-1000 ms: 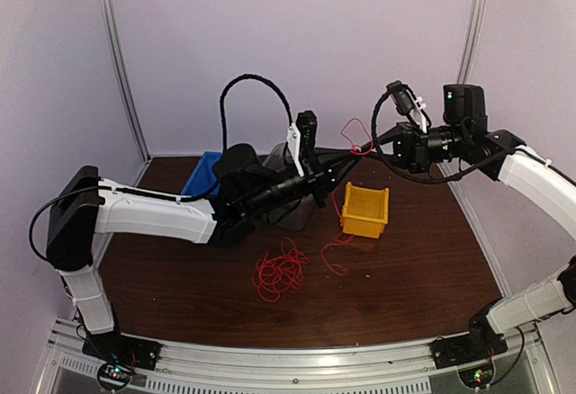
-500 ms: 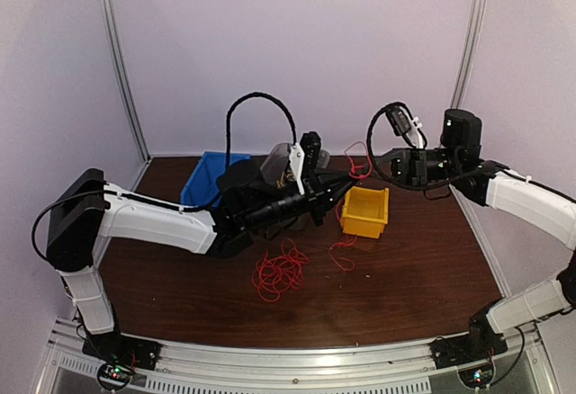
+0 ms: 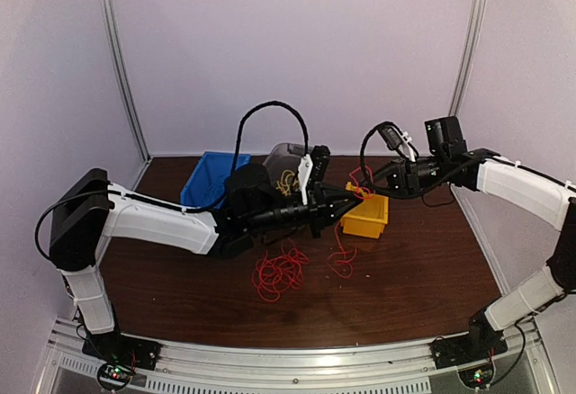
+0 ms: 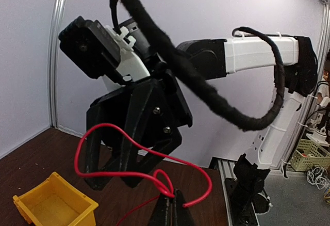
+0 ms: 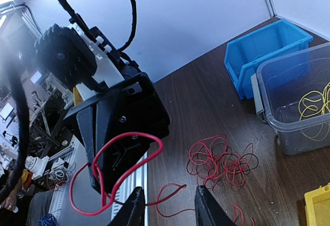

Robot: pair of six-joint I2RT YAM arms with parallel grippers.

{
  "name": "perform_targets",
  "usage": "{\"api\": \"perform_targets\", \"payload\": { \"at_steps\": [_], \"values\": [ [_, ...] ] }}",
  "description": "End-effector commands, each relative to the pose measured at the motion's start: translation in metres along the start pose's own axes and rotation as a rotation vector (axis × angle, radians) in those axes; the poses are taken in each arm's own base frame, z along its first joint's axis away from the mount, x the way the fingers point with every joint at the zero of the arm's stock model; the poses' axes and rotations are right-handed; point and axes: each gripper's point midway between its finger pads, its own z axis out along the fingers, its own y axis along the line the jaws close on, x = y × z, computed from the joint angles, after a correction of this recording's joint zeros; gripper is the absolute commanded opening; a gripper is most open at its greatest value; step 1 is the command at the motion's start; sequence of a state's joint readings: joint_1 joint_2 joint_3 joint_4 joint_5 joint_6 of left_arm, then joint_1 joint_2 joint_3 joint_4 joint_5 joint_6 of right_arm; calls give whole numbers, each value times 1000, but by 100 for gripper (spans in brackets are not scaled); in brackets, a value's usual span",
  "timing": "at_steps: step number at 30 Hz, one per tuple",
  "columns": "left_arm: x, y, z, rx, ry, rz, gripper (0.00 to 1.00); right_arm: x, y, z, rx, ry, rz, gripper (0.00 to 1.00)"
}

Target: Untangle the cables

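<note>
Red cable [image 4: 165, 184] pinched, left fingers [image 4: 163, 215] cropped below

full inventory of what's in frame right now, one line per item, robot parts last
red cable pile: one tangled heap, red, on the table in front of the left arm
lifted red cable: one, red, looped in the air between the grippers, trailing down near the yellow bin
yellow cables: a few loops, yellow, inside the clear bin
clear bin: one, transparent grey, far centre, right of the blue bin
blue bin: one, blue, far left of the table
yellow bin: one, yellow, centre right
table: one, dark brown
left gripper: one, black, shut on the lifted red cable
right gripper: one, black, open, facing the left gripper
</note>
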State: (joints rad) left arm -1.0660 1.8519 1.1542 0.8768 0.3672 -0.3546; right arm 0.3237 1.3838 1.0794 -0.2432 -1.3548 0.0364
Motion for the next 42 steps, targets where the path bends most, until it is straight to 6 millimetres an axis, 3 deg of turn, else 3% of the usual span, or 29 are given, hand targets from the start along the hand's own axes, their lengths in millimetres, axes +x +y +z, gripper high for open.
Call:
{"api": "perform_targets", "payload": {
  "at_steps": [1,5,8,11,15,23,29,32,37,42],
  "values": [
    [2,-9,4,70,42,-40,0,49,0,8,0,203,-124,36],
    [9,-10,4,77,82,-55,0,72,6,8,-71,278,-96,38],
    [17,-11,2,81,133,-55,0,77,16,0,-109,326,-129,41],
    [27,-16,-4,101,197,-37,0,74,31,-7,-157,336,-153,46],
    [33,-25,-12,143,231,-34,0,66,34,-7,-157,298,-158,49],
    [23,-25,-8,140,194,-33,0,49,4,6,52,207,-184,51],
    [22,-22,-3,131,189,-34,0,49,28,10,-49,224,-198,50],
    [23,-22,-2,135,191,-37,0,48,29,13,-45,227,-198,50],
    [23,-23,-1,143,189,-43,0,46,26,16,-49,212,-183,45],
    [23,-22,0,143,191,-47,0,47,28,19,-78,221,-169,25]
  ]
}}
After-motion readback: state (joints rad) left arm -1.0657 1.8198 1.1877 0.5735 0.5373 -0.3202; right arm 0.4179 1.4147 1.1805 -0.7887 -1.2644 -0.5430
